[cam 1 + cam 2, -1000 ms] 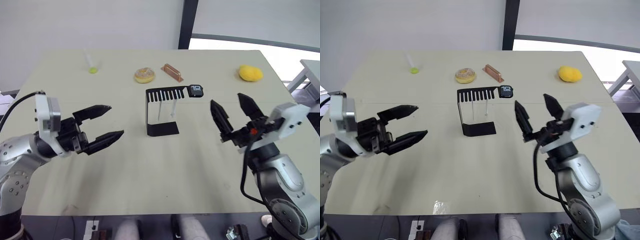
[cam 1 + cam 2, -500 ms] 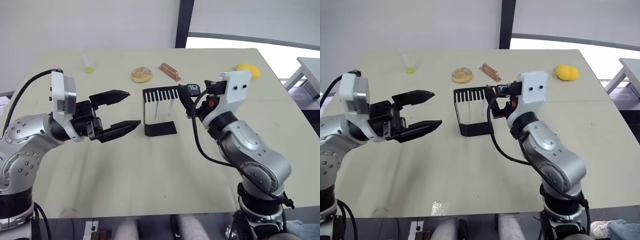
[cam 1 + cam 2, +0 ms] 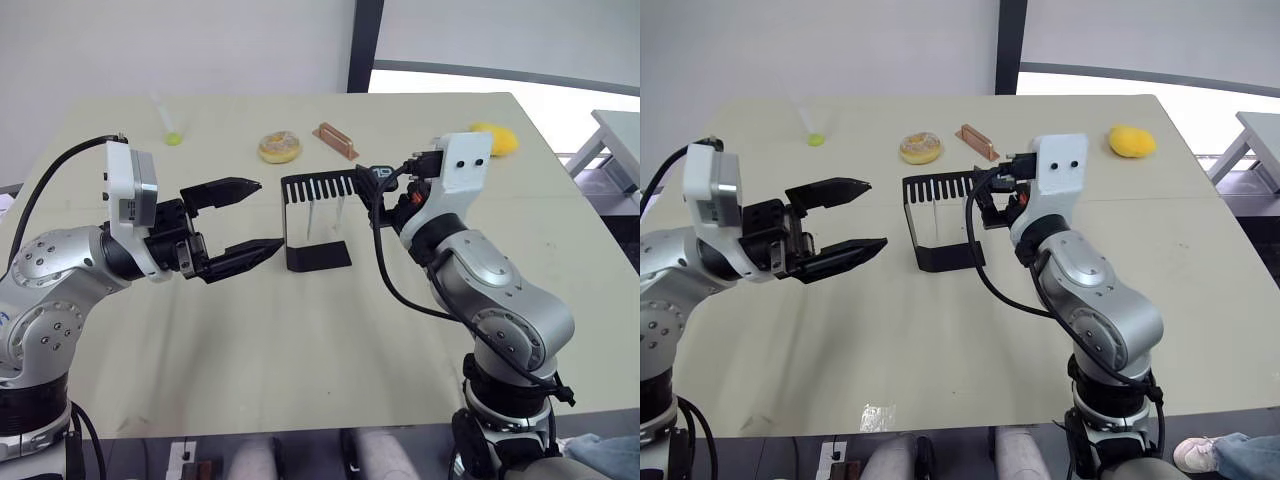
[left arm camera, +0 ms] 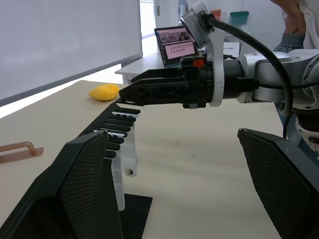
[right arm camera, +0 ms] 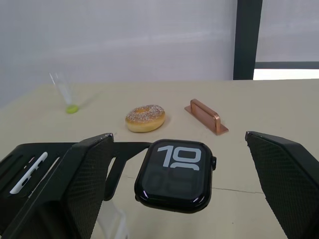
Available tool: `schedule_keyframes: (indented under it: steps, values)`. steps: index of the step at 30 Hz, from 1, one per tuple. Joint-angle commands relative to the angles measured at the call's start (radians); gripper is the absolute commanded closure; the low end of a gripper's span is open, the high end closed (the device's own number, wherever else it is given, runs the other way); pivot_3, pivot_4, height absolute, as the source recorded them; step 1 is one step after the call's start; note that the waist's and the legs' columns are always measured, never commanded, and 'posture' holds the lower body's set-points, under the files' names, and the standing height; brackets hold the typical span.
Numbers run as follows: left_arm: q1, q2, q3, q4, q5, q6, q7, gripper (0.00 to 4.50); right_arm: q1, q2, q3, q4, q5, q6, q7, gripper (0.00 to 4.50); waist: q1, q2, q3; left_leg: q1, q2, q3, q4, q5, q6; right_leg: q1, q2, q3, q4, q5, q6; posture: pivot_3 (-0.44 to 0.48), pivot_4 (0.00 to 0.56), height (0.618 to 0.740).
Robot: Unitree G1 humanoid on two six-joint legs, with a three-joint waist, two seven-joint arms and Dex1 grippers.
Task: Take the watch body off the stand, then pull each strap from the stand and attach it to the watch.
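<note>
The watch body (image 5: 174, 175) sits on the end of the stand's (image 3: 318, 256) top arm, at frame centre, between the right gripper's (image 5: 184, 194) spread fingers (image 5: 75, 189), untouched by either. Two white straps (image 3: 326, 215) hang below the comb. At centre-left, the left gripper (image 3: 245, 217) is spread, just beside the stand.

Head pair: high above the table (image 3: 300, 330), looking forward and down, both eyes sharing the stand (image 3: 318, 215) mid-table. Left wrist: raised, close beside the stand (image 4: 117, 144), facing across toward the right gripper (image 4: 130, 93). Right wrist: very close over the watch body (image 5: 174, 175), facing the table's far edge.
</note>
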Motion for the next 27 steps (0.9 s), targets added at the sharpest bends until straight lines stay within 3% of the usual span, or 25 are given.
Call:
schedule_keyframes:
  steps: [1,27]
  values:
    - [-0.001,-0.003,0.009,-0.034,-0.005,-0.008,0.010,0.03,-0.028,0.005,-0.024,-0.013,-0.013,0.007,0.005,0.00,-0.004,0.000,0.000,0.000,0.000,0.000,0.000,0.000,0.000,0.000,0.000,0.000,0.000,0.000,0.000,0.000,0.150,0.740]
    - [0.006,-0.011,0.010,-0.052,-0.008,0.004,0.040,0.03,-0.026,0.022,-0.030,0.007,-0.030,0.036,0.055,0.00,-0.005,0.000,0.000,0.000,0.000,0.000,-0.001,0.000,0.000,0.000,0.000,0.000,0.000,0.000,0.000,0.000,0.150,0.740]
